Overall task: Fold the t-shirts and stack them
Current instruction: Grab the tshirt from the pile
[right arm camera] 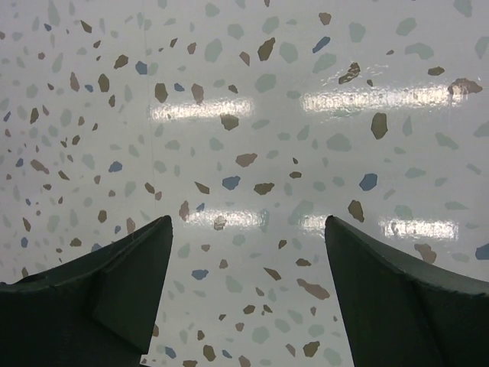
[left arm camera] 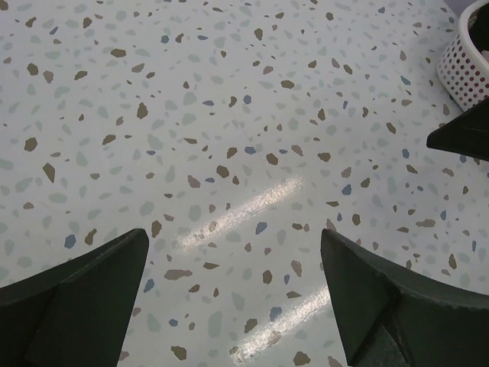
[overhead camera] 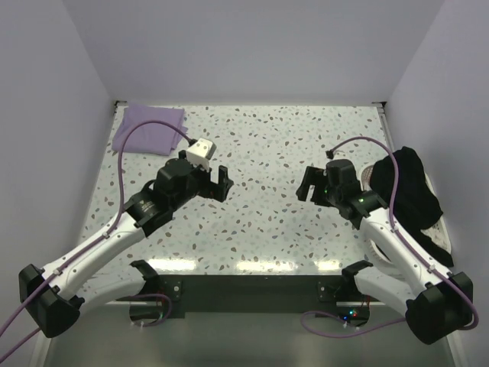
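The pale lavender t-shirt (overhead camera: 148,128) lies folded at the far left corner of the speckled table (overhead camera: 260,222). The black t-shirt (overhead camera: 414,193) hangs bunched over the white basket (overhead camera: 374,177) at the right edge. My left gripper (overhead camera: 218,183) is open and empty above the bare table left of centre, well short of the lavender shirt. My right gripper (overhead camera: 307,186) is open and empty right of centre, just left of the basket. Both wrist views show only speckled tabletop between spread fingers (left arm camera: 84,298) (right arm camera: 107,294). The left gripper (left arm camera: 233,294) and the right gripper (right arm camera: 248,290) hold nothing.
The basket's perforated white rim (left arm camera: 467,65) shows at the upper right of the left wrist view, with a dark finger of the other gripper (left arm camera: 462,131) below it. White walls close in the table on the left, back and right.
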You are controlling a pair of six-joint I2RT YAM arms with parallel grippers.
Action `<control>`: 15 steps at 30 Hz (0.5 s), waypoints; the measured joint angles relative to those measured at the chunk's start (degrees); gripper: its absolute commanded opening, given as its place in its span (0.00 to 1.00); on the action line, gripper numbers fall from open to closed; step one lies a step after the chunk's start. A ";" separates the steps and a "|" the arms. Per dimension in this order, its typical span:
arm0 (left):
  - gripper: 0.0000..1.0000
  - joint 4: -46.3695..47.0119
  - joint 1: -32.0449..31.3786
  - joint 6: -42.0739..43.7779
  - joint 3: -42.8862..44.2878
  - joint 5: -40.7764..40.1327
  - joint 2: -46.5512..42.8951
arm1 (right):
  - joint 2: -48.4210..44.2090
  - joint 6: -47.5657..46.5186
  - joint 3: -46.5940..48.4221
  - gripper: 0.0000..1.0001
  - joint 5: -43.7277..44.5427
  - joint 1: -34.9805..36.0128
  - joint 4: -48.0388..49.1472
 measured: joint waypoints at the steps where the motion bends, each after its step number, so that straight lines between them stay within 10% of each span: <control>1: 1.00 0.00 0.00 0.00 0.00 0.00 -0.11 | 0.00 0.00 0.02 0.84 0.15 0.00 -0.09; 15: 1.00 -0.15 0.00 -0.02 0.00 0.81 -0.76 | 21.11 -3.52 27.15 0.87 9.68 -3.04 -8.79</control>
